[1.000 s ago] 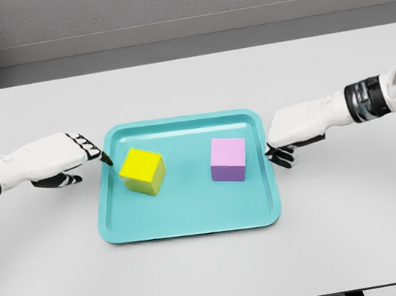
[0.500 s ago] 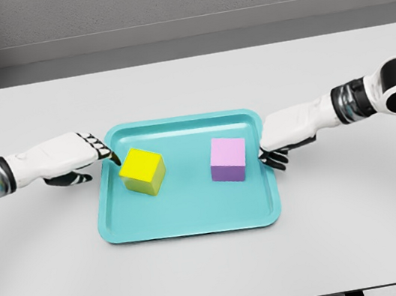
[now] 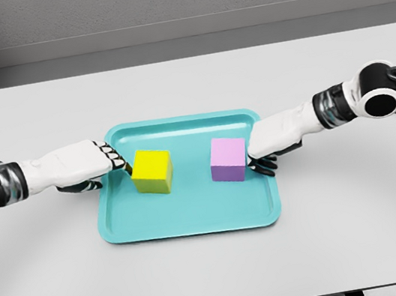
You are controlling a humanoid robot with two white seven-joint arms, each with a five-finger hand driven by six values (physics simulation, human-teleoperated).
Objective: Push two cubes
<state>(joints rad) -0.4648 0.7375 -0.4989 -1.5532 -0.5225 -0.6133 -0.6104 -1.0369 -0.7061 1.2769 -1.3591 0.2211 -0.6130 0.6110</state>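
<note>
Both hands now reach their cubes.
Your left hand [image 3: 83, 166] has nudged the yellow cube [image 3: 152, 171] inward; your right hand [image 3: 269, 143] meets the purple cube [image 3: 228, 159], fingers together, holding nothing.

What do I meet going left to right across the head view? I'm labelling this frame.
Left robot hand → yellow cube → purple cube → right robot hand, the cubes sitting on the tray.
</note>
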